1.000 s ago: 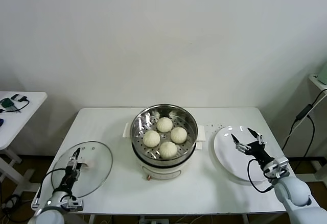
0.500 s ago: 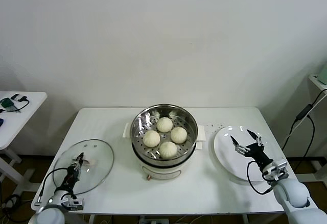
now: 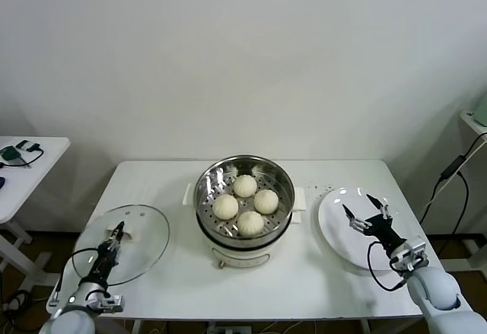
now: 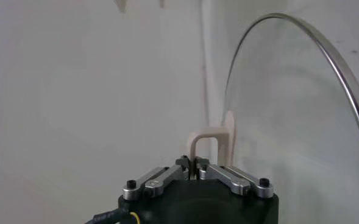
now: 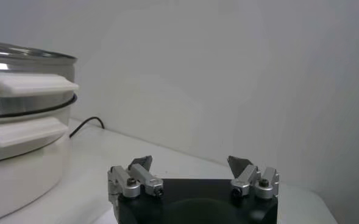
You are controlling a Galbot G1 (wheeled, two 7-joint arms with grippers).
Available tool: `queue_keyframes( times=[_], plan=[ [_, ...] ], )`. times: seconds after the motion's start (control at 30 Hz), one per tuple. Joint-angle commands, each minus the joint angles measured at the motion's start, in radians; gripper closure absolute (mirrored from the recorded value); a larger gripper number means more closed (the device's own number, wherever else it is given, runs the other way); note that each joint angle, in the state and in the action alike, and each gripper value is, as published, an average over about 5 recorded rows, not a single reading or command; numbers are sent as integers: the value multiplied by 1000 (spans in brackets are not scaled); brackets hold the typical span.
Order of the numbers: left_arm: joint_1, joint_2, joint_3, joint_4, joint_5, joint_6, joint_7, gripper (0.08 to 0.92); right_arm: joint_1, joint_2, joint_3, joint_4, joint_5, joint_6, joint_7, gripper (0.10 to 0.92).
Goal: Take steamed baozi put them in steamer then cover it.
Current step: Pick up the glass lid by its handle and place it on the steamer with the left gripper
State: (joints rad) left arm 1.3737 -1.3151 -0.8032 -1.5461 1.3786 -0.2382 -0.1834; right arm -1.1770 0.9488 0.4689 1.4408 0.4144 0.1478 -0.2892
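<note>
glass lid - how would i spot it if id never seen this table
Start at the white table with the shiny steamer in the middle. Toward the robot's left lies the glass lid, the left gripper shut on its white handle. Unlike the white plate opposite, it is transparent with a metal rim.

My head camera looks forward and down from above the white table (image 3: 319, 273), taking in the steamer (image 3: 245, 197) at the centre, the glass lid (image 3: 125, 243) on my left and the plate (image 3: 338, 235) on my right. My left wrist camera sits close behind my left gripper (image 4: 195, 163), facing along it at the lid's handle (image 4: 211, 141). My right wrist camera looks low across the table past my right gripper (image 5: 191, 165), sharing the steamer's side (image 5: 21, 115) with the head view.
</note>
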Motion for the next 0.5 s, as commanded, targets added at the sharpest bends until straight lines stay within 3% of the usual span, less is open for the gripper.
queue_keyframes(
  times=[0.03,0.3,0.5],
  plan=[
    [140,17,-2,-258,-121,85,-8,860,2,-1,-1,-6,-10,5,-6,203],
    [283,69,22,-530,-164,304,-7,860,15,-7,-9,-21,-28,5,-7,203],
    [316,166,123,-655,-168,501,0,860,38,-9,-29,-38,-42,5,-3,203]
  ],
)
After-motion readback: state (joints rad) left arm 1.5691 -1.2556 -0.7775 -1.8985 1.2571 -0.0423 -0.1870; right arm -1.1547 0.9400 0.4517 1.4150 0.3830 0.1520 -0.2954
